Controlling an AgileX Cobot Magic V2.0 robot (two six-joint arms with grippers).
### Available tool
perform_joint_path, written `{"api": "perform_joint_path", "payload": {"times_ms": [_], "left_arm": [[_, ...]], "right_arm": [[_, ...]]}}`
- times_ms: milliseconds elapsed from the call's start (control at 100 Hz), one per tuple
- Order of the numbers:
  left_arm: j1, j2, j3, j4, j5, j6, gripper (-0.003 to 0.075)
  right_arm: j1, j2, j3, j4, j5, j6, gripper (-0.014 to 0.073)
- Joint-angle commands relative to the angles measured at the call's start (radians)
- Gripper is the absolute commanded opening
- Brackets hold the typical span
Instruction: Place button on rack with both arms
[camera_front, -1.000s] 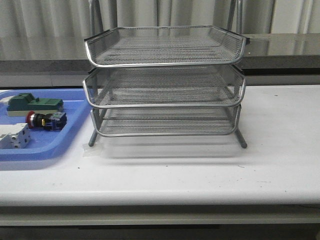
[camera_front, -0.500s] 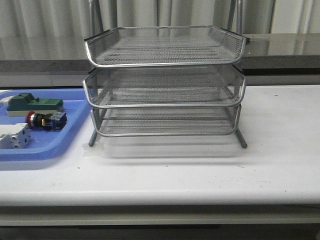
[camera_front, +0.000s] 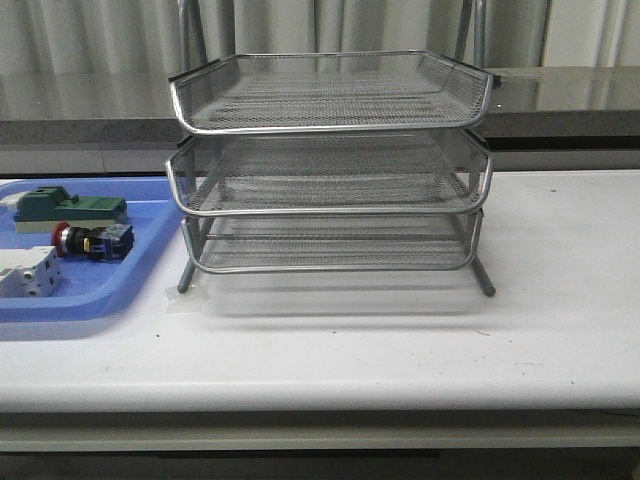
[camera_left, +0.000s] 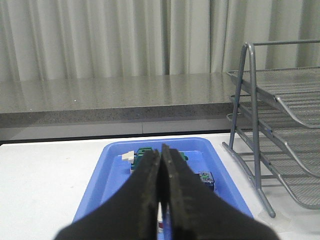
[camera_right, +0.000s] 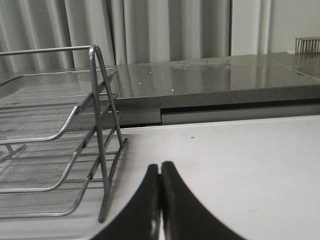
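Silver wire rack (camera_front: 330, 165): three mesh tiers, centre of the front view, standing on thin legs on the white table (camera_front: 400, 340); all three tiers look bare.
Button (camera_front: 92, 241): red cap, black body, blue rear; lies on its side at the left edge of the front view, cap pointing left, inside the blue tray (camera_front: 130, 285).
Tray neighbours: green block (camera_front: 68, 208) just behind the button; white terminal block (camera_front: 28, 272) just in front of it, lower left.
Left gripper (camera_left: 161, 190): fingers pressed together, holding nothing, hovering over the blue tray's near end in the left wrist view.
Right gripper (camera_right: 160, 200): fingers closed against each other, nothing between them, above bare table beside the rack's leg.
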Motion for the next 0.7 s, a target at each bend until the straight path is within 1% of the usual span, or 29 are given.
{"api": "perform_joint_path", "payload": {"times_ms": [0,190,290,360,450,550,690], "left_arm": [[0.001,-0.030,0.033,-0.008,-0.075,-0.009,-0.0020],[0.001,-0.030,0.033,-0.008,-0.075,-0.009,-0.0020],[0.001,-0.030,0.033,-0.008,-0.075,-0.009,-0.0020],[0.001,-0.030,0.033,-0.008,-0.075,-0.009,-0.0020],[0.001,-0.030,0.033,-0.008,-0.075,-0.009,-0.0020],[0.001,-0.030,0.033,-0.008,-0.075,-0.009,-0.0020],[0.001,-0.030,0.033,-0.008,-0.075,-0.009,-0.0020]], "right_arm": [[-0.005,0.086,-0.124,0.021,0.047,-0.001,-0.0058],[-0.005,0.313,-0.363,0.024,0.311,-0.001,-0.0058],[-0.005,0.442,-0.473,0.028,0.411,-0.001,-0.0058],[-0.005,0.526,-0.532,0.056,0.462,-0.001,-0.0058],[-0.005,0.617,-0.566,0.122,0.472,-0.001,-0.0058],[-0.005,0.700,-0.568,0.212,0.458,-0.001,-0.0058],[-0.005,0.812,-0.568,0.363,0.444,-0.005,-0.0057]]}}
